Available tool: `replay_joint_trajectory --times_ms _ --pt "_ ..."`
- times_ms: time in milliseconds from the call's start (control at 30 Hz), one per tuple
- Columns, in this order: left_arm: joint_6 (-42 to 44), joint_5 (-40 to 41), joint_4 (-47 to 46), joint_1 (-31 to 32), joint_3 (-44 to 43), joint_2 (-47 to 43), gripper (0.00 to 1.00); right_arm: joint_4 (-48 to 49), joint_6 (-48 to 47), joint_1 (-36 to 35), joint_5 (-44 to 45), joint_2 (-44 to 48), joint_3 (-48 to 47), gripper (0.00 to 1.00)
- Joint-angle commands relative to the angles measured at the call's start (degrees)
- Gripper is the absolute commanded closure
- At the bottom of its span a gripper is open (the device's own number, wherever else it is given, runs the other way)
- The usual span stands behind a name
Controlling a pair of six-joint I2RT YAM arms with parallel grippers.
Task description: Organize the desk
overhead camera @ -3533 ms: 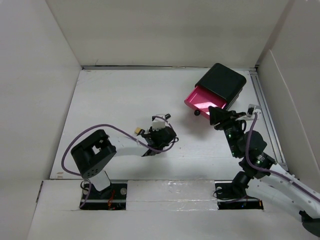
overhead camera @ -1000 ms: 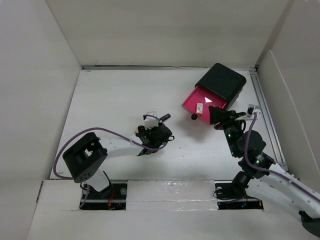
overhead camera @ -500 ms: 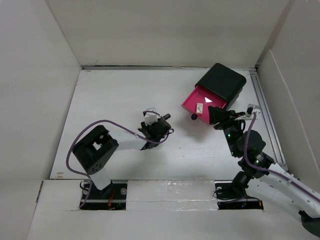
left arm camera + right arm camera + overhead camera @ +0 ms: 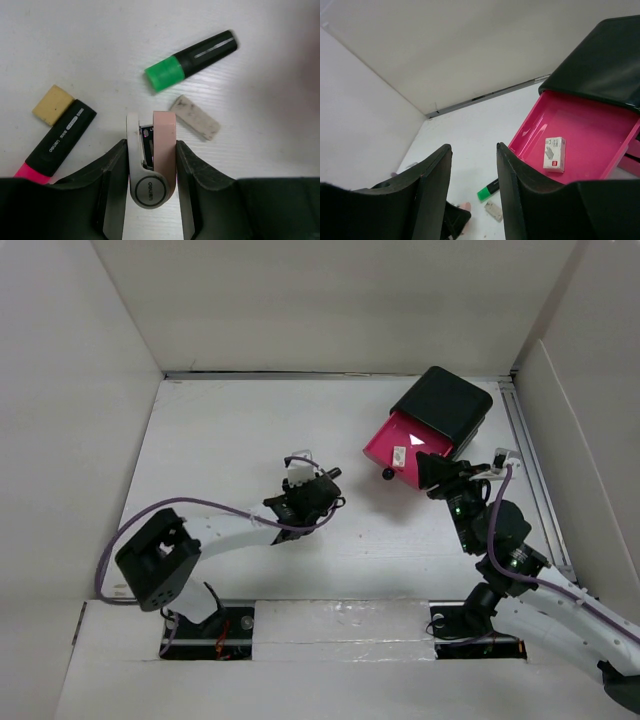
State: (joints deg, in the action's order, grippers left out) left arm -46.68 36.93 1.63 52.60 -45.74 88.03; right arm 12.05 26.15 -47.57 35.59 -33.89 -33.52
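My left gripper (image 4: 151,150) points down at the desk (image 4: 230,430) and is shut on a white and pink stapler (image 4: 164,135), with a finger pressed against each of its sides. In the top view the left gripper (image 4: 308,495) covers the stapler. Around it lie a green-capped highlighter (image 4: 192,60), a dirty white eraser (image 4: 195,116), a pink-tipped highlighter (image 4: 55,142) and a tan eraser (image 4: 52,104). My right gripper (image 4: 474,147) hangs open and empty just in front of the pink drawer (image 4: 580,125).
A black drawer box (image 4: 445,405) stands at the back right with its pink drawer pulled out. A small white staple box (image 4: 554,154) lies in the drawer. White wall panels enclose the desk on three sides.
The left gripper's jaws are now shut on the stapler, and the left arm's elbow has swung left. The right arm has not moved.
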Motion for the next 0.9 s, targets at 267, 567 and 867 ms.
replay_joint_trajectory --times_ms 267,567,867 --pt "16.26 -14.06 -19.28 1.01 -11.72 -9.38 0.83 2.62 0.04 0.46 0.53 0.49 -0.76 0.54" --pt "22.07 -26.79 -19.65 1.01 -34.82 10.65 0.82 3.33 1.09 0.46 3.25 5.67 1.78 0.55" --pt "19.78 -33.31 -19.29 1.01 -45.92 24.02 0.82 3.77 1.97 0.99 3.60 10.24 3.37 0.55"
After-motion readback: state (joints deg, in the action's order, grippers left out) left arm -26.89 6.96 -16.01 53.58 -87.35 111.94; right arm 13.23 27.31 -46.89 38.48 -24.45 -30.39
